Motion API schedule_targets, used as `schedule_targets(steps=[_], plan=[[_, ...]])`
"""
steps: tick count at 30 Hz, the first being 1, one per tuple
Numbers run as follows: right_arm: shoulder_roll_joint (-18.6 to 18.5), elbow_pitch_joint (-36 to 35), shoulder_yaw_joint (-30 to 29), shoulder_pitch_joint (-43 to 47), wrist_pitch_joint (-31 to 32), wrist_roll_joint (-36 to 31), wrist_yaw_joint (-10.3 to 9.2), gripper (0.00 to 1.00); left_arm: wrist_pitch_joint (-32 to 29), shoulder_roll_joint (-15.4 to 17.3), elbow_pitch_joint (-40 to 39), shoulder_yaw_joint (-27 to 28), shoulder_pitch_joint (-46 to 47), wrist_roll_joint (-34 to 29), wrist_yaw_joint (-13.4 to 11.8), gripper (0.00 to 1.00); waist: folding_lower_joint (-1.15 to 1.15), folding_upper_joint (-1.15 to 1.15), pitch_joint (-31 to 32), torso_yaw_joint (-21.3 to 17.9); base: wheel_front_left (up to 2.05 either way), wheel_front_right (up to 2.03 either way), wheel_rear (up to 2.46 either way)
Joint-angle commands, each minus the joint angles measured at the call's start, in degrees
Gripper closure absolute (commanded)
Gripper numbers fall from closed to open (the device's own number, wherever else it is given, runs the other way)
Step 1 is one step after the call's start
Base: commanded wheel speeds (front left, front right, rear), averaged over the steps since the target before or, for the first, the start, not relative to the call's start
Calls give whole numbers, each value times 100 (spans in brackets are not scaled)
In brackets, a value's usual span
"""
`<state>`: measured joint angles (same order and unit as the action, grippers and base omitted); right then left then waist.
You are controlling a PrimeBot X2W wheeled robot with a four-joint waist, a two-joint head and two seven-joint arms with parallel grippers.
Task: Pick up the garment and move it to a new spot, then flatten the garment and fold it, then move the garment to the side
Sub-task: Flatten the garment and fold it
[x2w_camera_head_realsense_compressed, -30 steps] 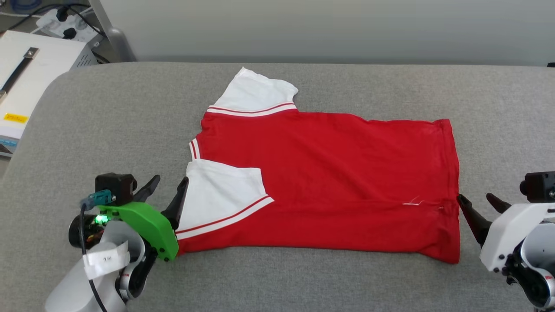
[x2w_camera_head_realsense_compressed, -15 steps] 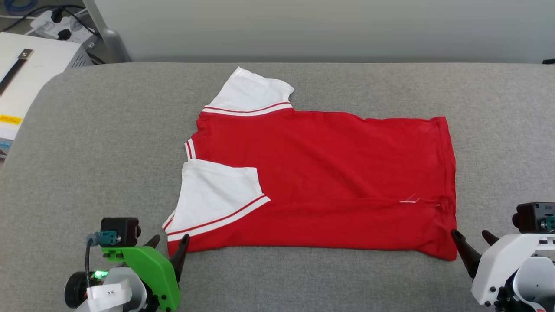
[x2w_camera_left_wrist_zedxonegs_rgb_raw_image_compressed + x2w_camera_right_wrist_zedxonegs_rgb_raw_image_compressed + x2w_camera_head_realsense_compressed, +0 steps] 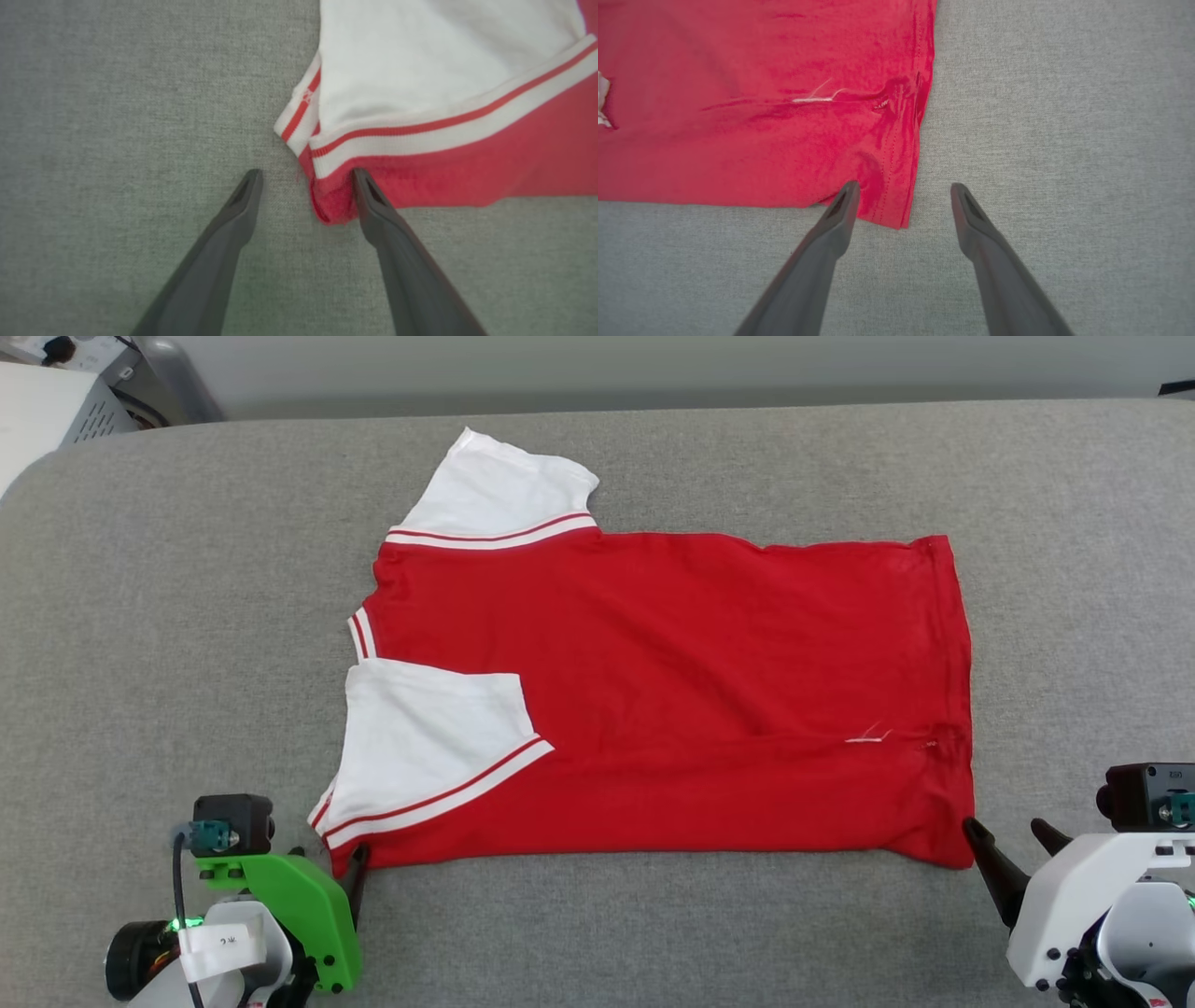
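The garment (image 3: 672, 691) lies flat on the grey table (image 3: 187, 616), red body to the right, one white sleeve at the far left and the other folded over the red body at the near left. My left gripper (image 3: 329, 857) stands open at the near left corner; in the left wrist view the garment's (image 3: 444, 93) red corner sits between the left gripper's (image 3: 307, 172) fingers, touching the right one. My right gripper (image 3: 1005, 826) is open at the near right hem corner; in the right wrist view the garment's (image 3: 761, 116) corner lies beside the right gripper's (image 3: 904, 185) left finger.
A white box (image 3: 47, 411) and a metal post (image 3: 177, 378) stand beyond the table's far left corner. A pale wall runs behind the table. Grey cloth surface stretches on all sides of the garment.
Both grippers have drawn back toward me along the garment's ends, down to its near corners. The head camera has tilted, shifting the whole picture. The garment lies as before.
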<state>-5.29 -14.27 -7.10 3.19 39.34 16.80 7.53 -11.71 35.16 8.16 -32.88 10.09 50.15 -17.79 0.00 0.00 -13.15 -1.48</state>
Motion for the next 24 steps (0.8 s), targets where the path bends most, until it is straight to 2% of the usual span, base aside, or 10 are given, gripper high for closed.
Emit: schedule_targets(steps=[1, 5, 6, 7, 10, 15, 20, 24], plan=[[23, -45, 12, -64, 19, -19, -4, 0, -22, -23, 101, -6, 94, 4, 33, 0, 0, 0, -81, -62, 0, 0, 0], [23, -65, -8, -66, 38, -38, -4, 0, -239, -64, 362, -149, 140, 49, 153, 1, 0, 0, -127, -66, 0, 0, 0], [20, -71, -18, -63, 44, -44, -4, 0, -322, -80, 413, -192, 138, 83, 196, 56, 0, 0, -133, -62, 0, 0, 0], [13, -79, -30, -64, 52, -55, -4, 0, -436, -94, 469, -255, 132, 123, 261, 100, 0, 0, -134, -55, 0, 0, 0], [-15, -99, -65, -74, 66, -98, -4, 0, -681, -131, 553, -380, 97, 246, 422, 100, 0, 0, -91, -15, 0, 0, 0], [-44, -50, -122, -70, 126, -229, -4, 0, -584, -150, 391, -334, 69, 336, 553, 100, 0, 0, 47, 110, 0, 0, 0], [47, 257, -247, -146, 231, -318, -4, 0, -312, -37, -259, -216, 44, 237, 504, 100, 0, 0, 171, 263, 0, 0, 0], [132, 600, -337, -225, 213, -468, -4, 0, -358, 132, -917, -181, 2, 163, 372, 100, 0, 0, 196, 414, 0, 0, 0]])
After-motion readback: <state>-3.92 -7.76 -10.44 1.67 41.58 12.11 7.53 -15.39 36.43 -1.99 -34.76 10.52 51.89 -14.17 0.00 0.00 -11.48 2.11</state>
